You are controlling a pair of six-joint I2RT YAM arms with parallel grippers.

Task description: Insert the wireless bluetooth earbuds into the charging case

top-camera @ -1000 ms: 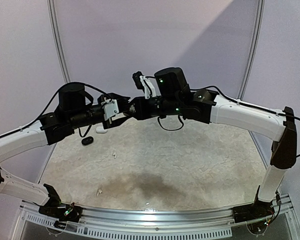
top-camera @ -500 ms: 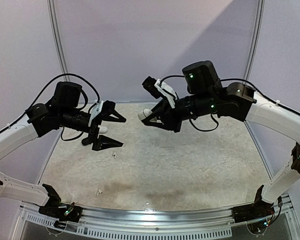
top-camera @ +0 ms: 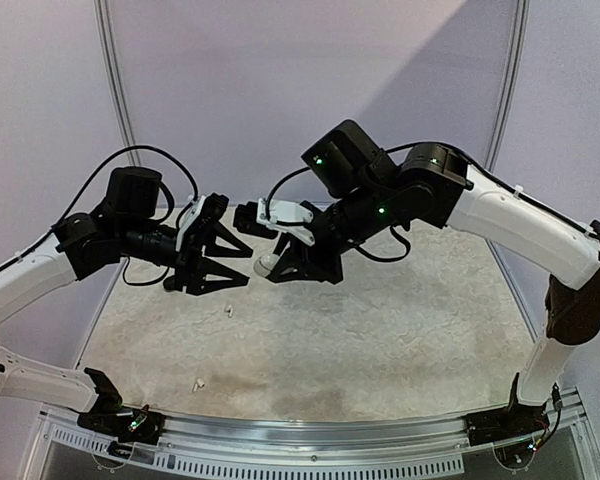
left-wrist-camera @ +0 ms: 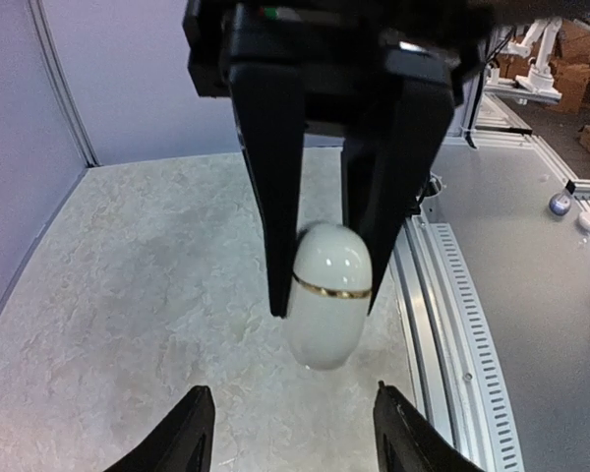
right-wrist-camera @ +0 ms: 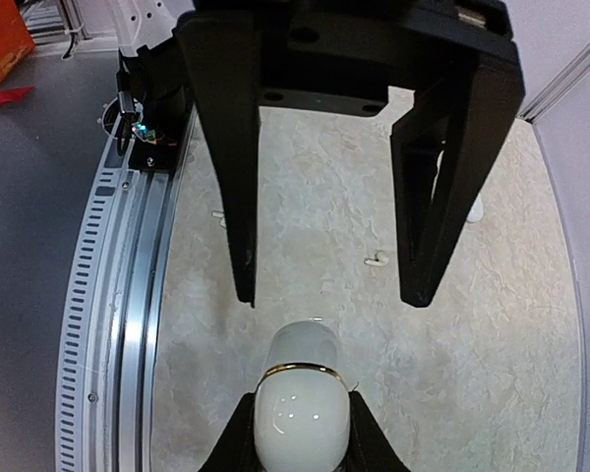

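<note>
Pale, marbled desk (top-camera: 400, 330) underneath, edged at the near side by a slotted metal rail (top-camera: 310, 440). Above it, white-and-black left arm (top-camera: 20, 280) and right arm (top-camera: 520, 225), both reaching inward to meet nose to nose over the far half.

Right pincer (top-camera: 276, 268): clamped from both sides on a glossy white pill-shaped charging case (top-camera: 264, 266) with a thin gold band, lid closed, held in the air clear of the desk, rounded free end towards the opposite arm.

Left pincer (top-camera: 244, 268): spread wide and empty, black fingertips (right-wrist-camera: 246, 290) just short of that free end, apart from it.

Lowest and smallest, tiny white earbuds with short stems, loose on the desk, none in the case: one (top-camera: 225, 310) below the left pincer, another (top-camera: 197, 382) nearer the rail.
</note>
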